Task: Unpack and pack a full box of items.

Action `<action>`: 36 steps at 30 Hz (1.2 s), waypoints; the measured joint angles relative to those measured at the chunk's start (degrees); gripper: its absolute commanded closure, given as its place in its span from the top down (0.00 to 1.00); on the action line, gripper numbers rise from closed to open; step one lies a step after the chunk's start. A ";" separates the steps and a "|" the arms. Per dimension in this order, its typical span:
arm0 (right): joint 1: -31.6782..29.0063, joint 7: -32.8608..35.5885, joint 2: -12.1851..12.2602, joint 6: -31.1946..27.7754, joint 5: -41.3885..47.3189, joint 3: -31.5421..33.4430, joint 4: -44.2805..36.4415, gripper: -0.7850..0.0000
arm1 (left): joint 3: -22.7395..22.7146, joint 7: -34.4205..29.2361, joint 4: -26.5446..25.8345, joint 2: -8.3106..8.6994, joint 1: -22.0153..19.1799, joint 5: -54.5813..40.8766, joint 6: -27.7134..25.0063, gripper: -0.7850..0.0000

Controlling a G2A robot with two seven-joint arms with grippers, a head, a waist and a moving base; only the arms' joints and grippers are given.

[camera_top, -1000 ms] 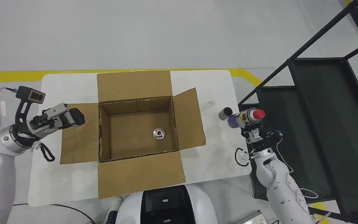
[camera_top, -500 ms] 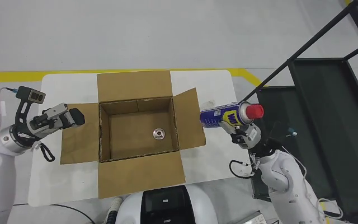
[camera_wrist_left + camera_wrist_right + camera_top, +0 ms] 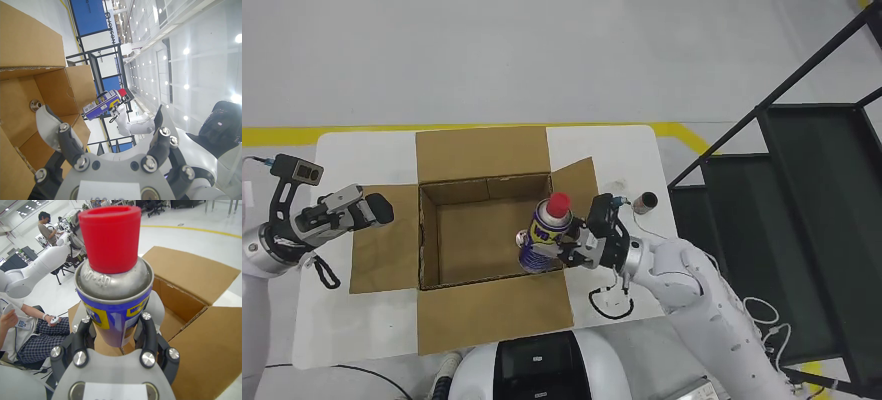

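An open cardboard box [image 3: 432,230] stands in the middle of the white table, all flaps folded out. My right gripper [image 3: 567,250] is shut on a blue spray can [image 3: 545,238] with a red cap [image 3: 110,236], held over the box's right inner side, near its front-right corner. The can [image 3: 103,105] also shows from the left wrist, above the box wall. A small metal flanged part [image 3: 526,238] lies on the box floor beside the can. My left gripper [image 3: 377,210] stands open over the left flap, nothing between its fingers [image 3: 49,121].
A small dark-capped bottle [image 3: 645,203] lies on the table right of the box. A black metal stair frame [image 3: 782,190] stands past the table's right edge. The table's far right corner [image 3: 627,150] is bare.
My right arm has swung left from the table's right edge, carrying the spray can over the right flap to above the box interior; the can has turned from lying sideways to nearly upright. The left arm has kept still.
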 measured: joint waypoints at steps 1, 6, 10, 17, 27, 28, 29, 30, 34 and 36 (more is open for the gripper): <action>0.76 1.78 -0.06 1.48 1.19 -0.63 0.36 0.00 | 0.00 0.00 0.00 0.00 0.00 0.00 0.00 1.00; 4.40 6.11 -0.41 6.46 11.42 -1.91 2.73 0.00 | 0.00 0.00 0.00 0.00 0.00 0.00 0.00 1.00; 4.41 6.07 -0.41 6.42 11.88 -1.86 2.83 0.00 | 0.00 0.00 0.00 0.00 0.00 0.00 0.00 1.00; 4.40 6.07 -0.41 6.41 11.71 -1.86 2.81 0.00 | 0.00 0.00 0.00 0.00 0.00 0.00 0.00 1.00; 4.40 6.08 -0.41 6.42 11.72 -1.87 2.80 0.00 | 0.00 0.00 0.00 0.00 0.00 0.00 0.00 1.00; 4.39 6.22 -0.41 6.59 11.79 -2.00 2.65 0.00 | 0.00 0.00 0.00 0.00 0.00 0.00 0.00 1.00; 4.64 7.14 -0.41 7.43 12.06 -2.36 2.16 0.00 | 0.00 0.00 0.00 0.00 0.00 0.00 0.00 1.00; 5.15 8.42 -0.42 8.53 12.53 -2.71 1.70 0.00 | 0.00 0.00 0.00 0.00 0.00 0.00 0.00 1.00; 10.23 17.11 -0.68 16.53 16.11 -4.74 0.60 0.00 | 0.00 0.00 0.00 0.00 0.00 0.00 0.00 1.00; 14.60 22.32 -1.08 22.56 17.01 -6.60 1.27 0.00 | 0.00 0.00 0.00 0.00 0.00 0.00 0.00 1.00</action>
